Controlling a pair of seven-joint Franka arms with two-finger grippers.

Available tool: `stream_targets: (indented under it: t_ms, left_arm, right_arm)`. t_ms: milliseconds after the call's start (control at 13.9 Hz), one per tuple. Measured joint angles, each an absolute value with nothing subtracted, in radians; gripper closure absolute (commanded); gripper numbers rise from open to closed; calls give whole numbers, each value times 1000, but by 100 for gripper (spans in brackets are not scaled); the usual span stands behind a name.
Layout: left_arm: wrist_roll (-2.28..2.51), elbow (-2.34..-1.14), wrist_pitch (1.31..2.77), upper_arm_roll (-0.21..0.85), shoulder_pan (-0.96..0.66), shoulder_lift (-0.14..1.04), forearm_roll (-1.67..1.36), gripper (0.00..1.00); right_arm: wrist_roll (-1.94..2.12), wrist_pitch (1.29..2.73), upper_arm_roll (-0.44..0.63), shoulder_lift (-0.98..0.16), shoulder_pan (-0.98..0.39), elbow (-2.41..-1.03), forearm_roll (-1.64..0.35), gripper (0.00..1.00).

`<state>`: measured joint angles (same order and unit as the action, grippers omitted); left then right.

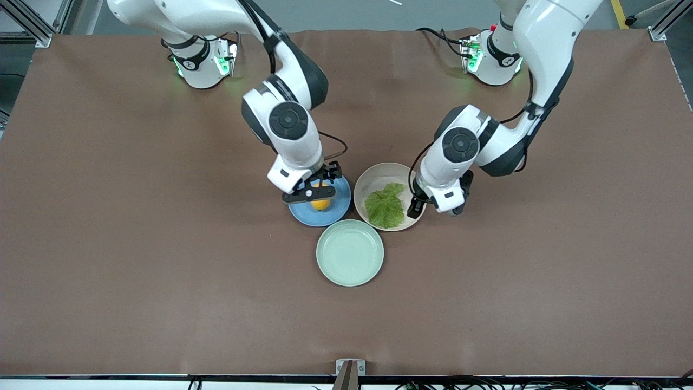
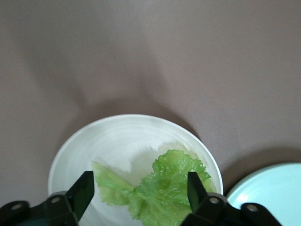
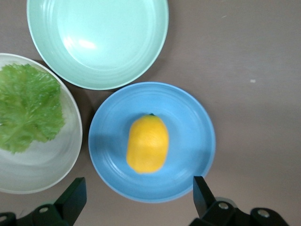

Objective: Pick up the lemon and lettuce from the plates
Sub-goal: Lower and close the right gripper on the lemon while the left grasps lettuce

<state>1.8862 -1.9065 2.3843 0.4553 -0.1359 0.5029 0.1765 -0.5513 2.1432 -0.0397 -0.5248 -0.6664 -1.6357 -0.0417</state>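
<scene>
Lemon lying on blue plate, toward the right arm's end. Right gripper directly over lemon, fingers spread wide, not touching. Lettuce flat in cream plate, just beside blue plate. Left gripper over cream plate's rim, fingers parted astride lettuce. Mint-green plate nearer the front camera, touching or nearly touching both plates. Brown table beneath.

Even overhead light, bright, no harsh contrast. Soft shadows under both arms on the bench. Left wrist view is hazy: lettuce and beige plate washed out, broad dark shadow on the cloth. Right wrist view is sharp, with small glare on the mint plate.
</scene>
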Motion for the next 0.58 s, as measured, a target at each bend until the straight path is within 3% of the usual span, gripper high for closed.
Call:
stream_targets:
  t_ms: [432,576]
  left_arm:
    - [2069,-1815,2390,455,-187,624,245,19]
    - [2088,-1806,2390,455,-199,648,245,25]
  right_arm:
    - [-558,2239,-28,-601,-675,-1669,-42,0]
    - [-558,2254,-23,-613,-671,-1671,-42,0]
